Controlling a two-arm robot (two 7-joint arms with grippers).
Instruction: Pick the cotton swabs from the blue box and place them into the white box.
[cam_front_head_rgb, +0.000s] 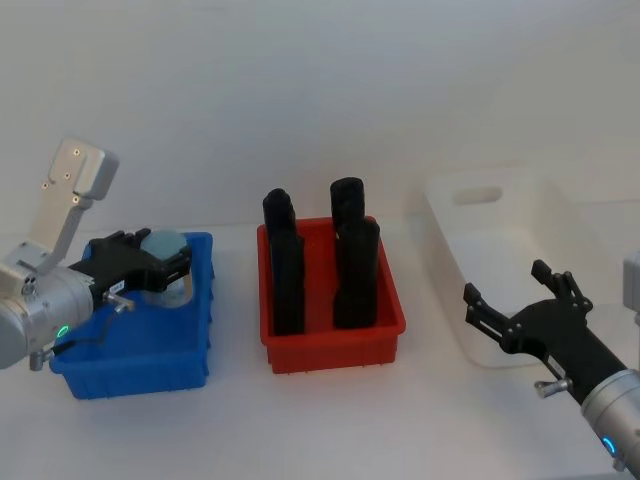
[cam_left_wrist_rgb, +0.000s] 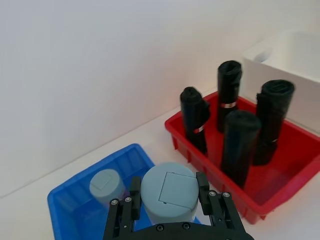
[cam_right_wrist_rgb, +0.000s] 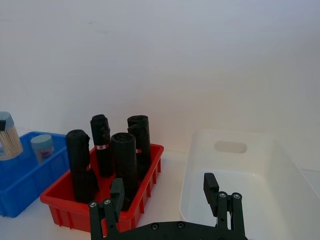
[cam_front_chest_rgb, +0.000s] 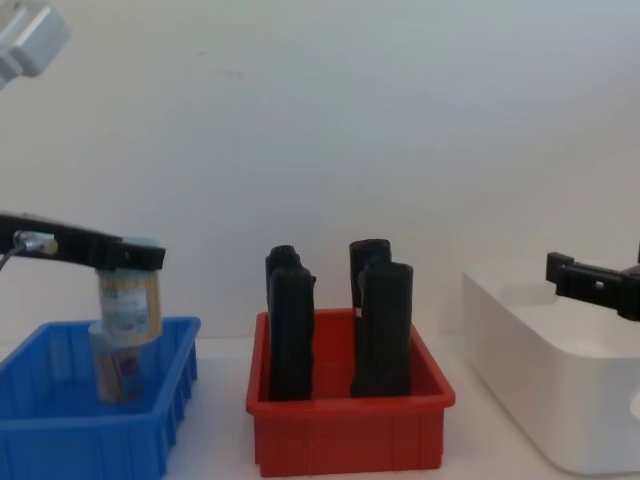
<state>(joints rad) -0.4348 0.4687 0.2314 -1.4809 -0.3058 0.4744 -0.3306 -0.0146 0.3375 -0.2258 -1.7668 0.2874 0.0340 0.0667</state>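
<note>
You have three containers in a row on the white worktop (cam_front_head_rgb: 230, 420). The white box (cam_front_head_rgb: 520, 185) stands at the robot's right, and the right gripper (cam_front_head_rgb: 510, 285) hovers over its near end, jaws spread and empty; the red bin (cam_front_head_rgb: 330, 350) sits in the middle with four black rolls (cam_front_head_rgb: 287, 270) upright in it; the blue box (cam_front_head_rgb: 130, 375) is at the left; over it the left gripper (cam_front_head_rgb: 160, 260) is clamped round a jar of cotton swabs (cam_front_head_rgb: 165, 243), just above a second jar (cam_left_wrist_rgb: 106, 186) standing inside the blue box.
</note>
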